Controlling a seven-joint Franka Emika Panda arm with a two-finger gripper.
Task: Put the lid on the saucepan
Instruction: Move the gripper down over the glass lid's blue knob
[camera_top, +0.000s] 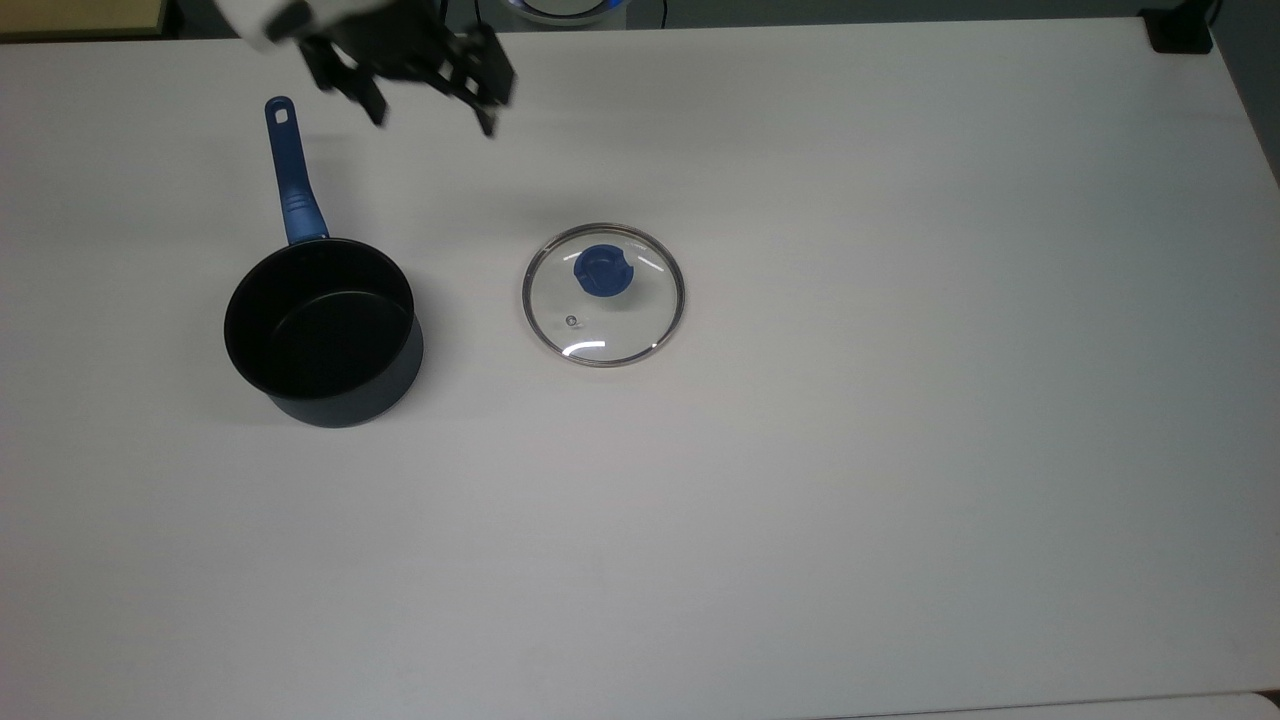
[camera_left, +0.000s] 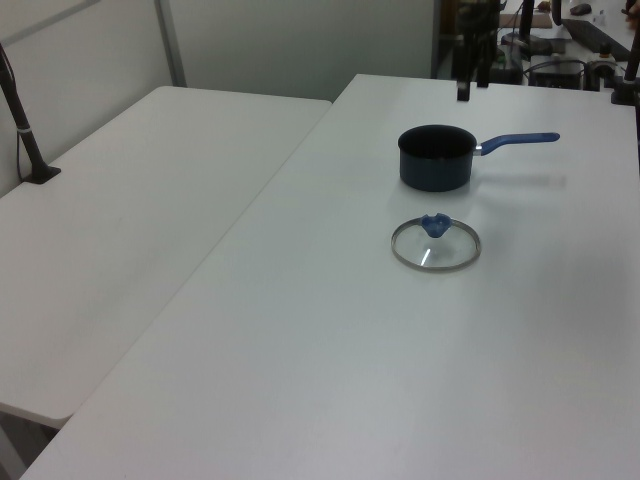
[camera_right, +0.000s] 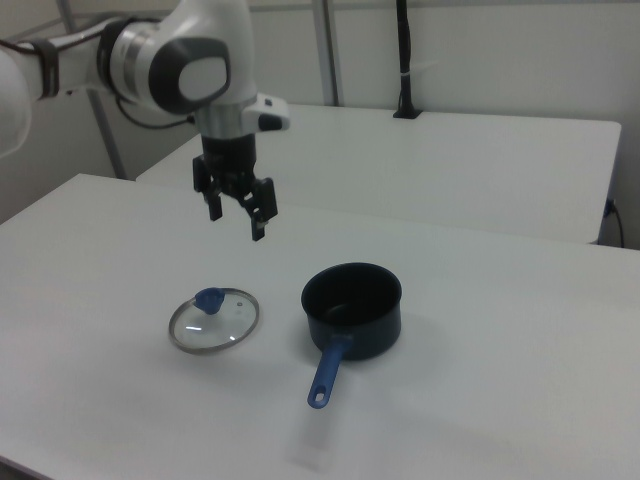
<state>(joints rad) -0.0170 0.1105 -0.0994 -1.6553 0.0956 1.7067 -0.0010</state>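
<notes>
The lid (camera_top: 610, 322) lies flat on the white table (camera_top: 900, 450), a clear glass disc with a metal rim and a blue knob (camera_top: 602, 270). To the top view's left of it stands the dark saucepan (camera_top: 320, 330), uncovered, its blue handle (camera_top: 290, 180) pointing toward the table's far edge. My gripper (camera_top: 432, 118) hangs open and empty in the air, above the table beyond both, near the handle's end. The right view has the gripper (camera_right: 235, 222) high above the table, on the near side of the lid (camera_right: 214, 320), left of the saucepan (camera_right: 352, 308). Lid (camera_left: 436, 245), saucepan (camera_left: 435, 157) and gripper (camera_left: 472, 85) also appear in the left view.
A black clamp (camera_top: 1180, 30) sits at the table's far corner on the top view's right. A second white table (camera_left: 120, 220) adjoins along the left view's left, with a dark post (camera_left: 25, 130) on it. The white arm (camera_right: 170, 60) reaches in from the right view's left.
</notes>
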